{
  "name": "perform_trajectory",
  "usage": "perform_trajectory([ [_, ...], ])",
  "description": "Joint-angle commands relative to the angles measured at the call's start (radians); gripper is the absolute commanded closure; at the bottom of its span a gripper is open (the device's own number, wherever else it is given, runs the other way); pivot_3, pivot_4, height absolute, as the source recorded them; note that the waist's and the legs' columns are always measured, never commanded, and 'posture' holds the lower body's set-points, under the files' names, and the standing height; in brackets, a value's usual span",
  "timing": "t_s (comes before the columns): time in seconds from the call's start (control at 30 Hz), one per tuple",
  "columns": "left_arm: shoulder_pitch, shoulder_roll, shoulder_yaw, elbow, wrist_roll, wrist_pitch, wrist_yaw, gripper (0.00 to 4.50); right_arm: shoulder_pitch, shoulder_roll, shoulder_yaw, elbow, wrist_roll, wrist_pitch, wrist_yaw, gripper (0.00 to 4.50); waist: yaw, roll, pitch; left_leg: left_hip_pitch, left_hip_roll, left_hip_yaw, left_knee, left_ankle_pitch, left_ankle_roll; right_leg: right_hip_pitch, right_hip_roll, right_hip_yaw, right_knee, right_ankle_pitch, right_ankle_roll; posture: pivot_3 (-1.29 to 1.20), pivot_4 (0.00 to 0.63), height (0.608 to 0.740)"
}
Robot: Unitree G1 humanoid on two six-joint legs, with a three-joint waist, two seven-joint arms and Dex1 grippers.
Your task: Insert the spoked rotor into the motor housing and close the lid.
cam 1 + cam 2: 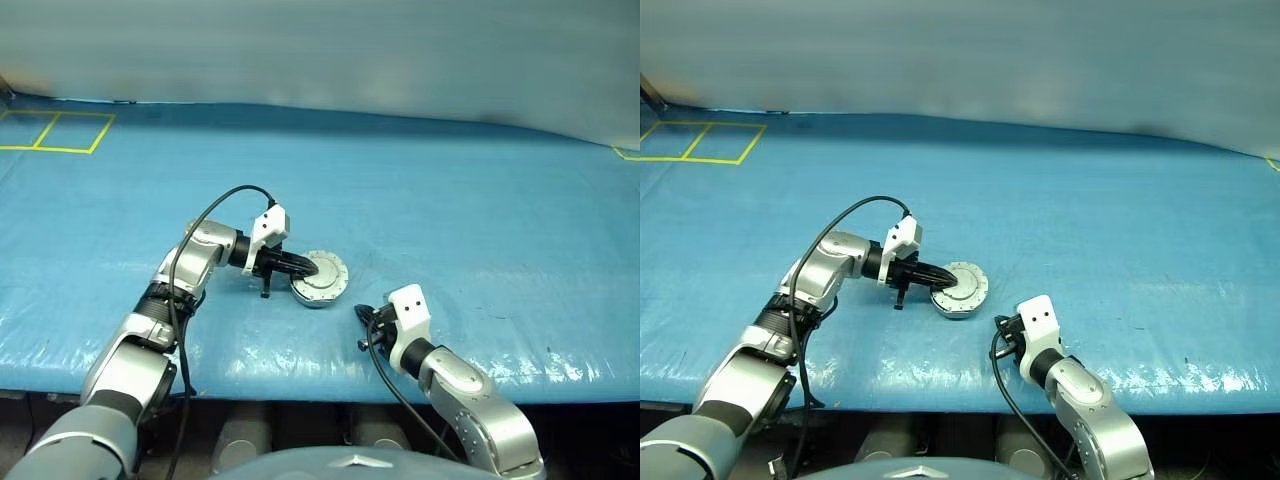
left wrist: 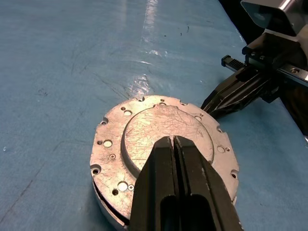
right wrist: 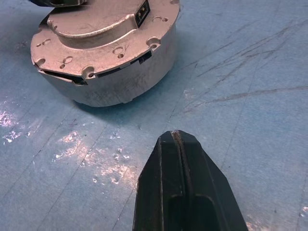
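Both tools pinched together: left tool [image 2: 173, 142] presses the lid [image 2: 144, 144] (plain face up), right tool [image 3: 175, 137] nearby.

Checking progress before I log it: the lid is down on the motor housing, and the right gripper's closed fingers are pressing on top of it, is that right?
Not quite: the left gripper, fingers shut, presses the lid on the motor housing, as the left wrist view shows. The right gripper sits shut, apart from it on the blue mat.

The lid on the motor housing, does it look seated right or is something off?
Slightly off: the lid is down on the motor housing, but a dark gap shows along one edge, so it sits a bit askew. The shut left tool rests on top.
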Motion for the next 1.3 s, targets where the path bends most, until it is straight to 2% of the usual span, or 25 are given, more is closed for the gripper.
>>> perform_trajectory([
  [0.03,0.011,0.013,0.106,-0.120,-0.084,0.039,0.051,4.42,-0.058,-0.014,-0.041,-0.094,0.028,-0.003,0.007,4.50,-0.004,0.001,0.001,0.000,0.001,0.000,0.001,0.000,0.000,0.000,0.000,0.000,0.000,-0.001,-0.001,0.00,0.150,0.740],
  [0.23,0.131,0.027,0.281,-0.411,-0.198,0.135,0.247,4.42,-0.226,-0.113,-0.074,-0.138,0.100,0.067,0.097,4.50,-0.009,0.002,0.001,0.001,0.001,0.000,0.003,0.003,0.001,0.001,0.000,0.000,0.001,0.002,0.000,0.00,0.150,0.740],
  [0.33,0.271,0.008,0.322,-0.590,-0.206,0.146,0.370,4.50,-0.329,-0.183,-0.033,-0.092,0.115,0.070,0.189,3.91,-0.013,0.003,0.001,0.001,0.001,0.001,0.001,0.003,0.001,0.001,-0.001,0.001,0.000,0.005,0.001,0.00,0.150,0.740],
  [0.57,0.599,-0.120,0.273,-0.821,-0.077,-0.002,0.657,4.50,-0.527,-0.270,0.091,0.161,0.052,-0.078,0.391,1.64,0.002,0.002,0.001,0.001,0.000,0.001,0.001,0.003,0.001,0.001,-0.002,0.000,0.000,0.004,0.000,0.00,0.150,0.740],
  [0.73,0.811,-0.166,0.172,-0.836,0.043,-0.168,0.760,4.50,-0.632,-0.261,0.135,0.336,0.021,-0.175,0.487,0.03,0.002,0.003,0.001,0.002,0.000,0.003,0.002,0.003,0.001,0.002,-0.002,0.002,-0.001,0.004,-0.004,0.00,0.150,0.740],
  [0.93,0.963,-0.250,0.136,-0.791,0.032,-0.290,0.838,4.50,-0.686,-0.239,0.171,0.471,-0.019,-0.239,0.547,0.03,0.004,0.003,0.001,0.003,0.001,0.003,0.002,0.003,0.001,0.001,-0.002,0.002,-0.001,0.003,-0.006,0.00,0.150,0.740],
  [1.3,0.968,-0.260,0.119,-0.753,0.020,-0.326,0.866,4.50,-0.676,-0.222,0.169,0.521,-0.038,-0.238,0.582,0.03,0.001,0.003,0.002,0.002,0.001,0.004,0.001,0.003,0.001,0.001,-0.001,0.002,0.000,0.003,-0.006,0.00,0.150,0.740],
])
